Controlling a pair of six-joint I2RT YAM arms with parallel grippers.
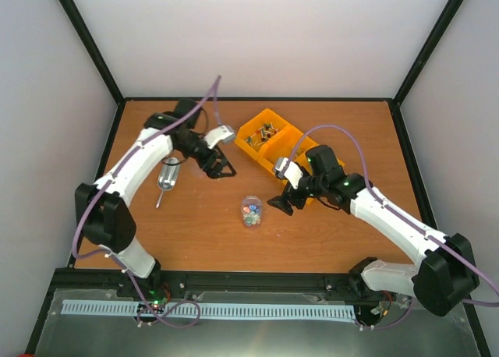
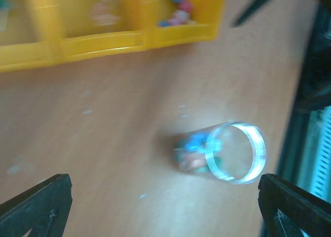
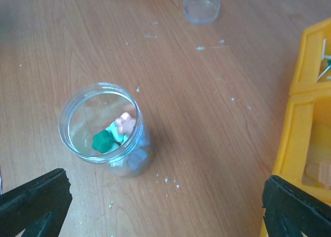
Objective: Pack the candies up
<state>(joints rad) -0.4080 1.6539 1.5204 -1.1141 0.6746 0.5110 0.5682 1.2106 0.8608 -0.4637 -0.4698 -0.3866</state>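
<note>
Left jaws and right jaws are hanging wide open, empty. Candies point(image 3: 121, 126) are sitting in the uncapped jar point(image 3: 63, 124), more in the yellow bin point(image 2: 103, 43); a clumsy nudge is risking toppling the jar, spilling them.

No readable text, labels, brands, numbers or signs in any view. Clear jar point(image 3: 83, 115), yellow bin point(image 3: 305, 144), wooden table point(image 3: 207, 92): nothing legible on them.
</note>
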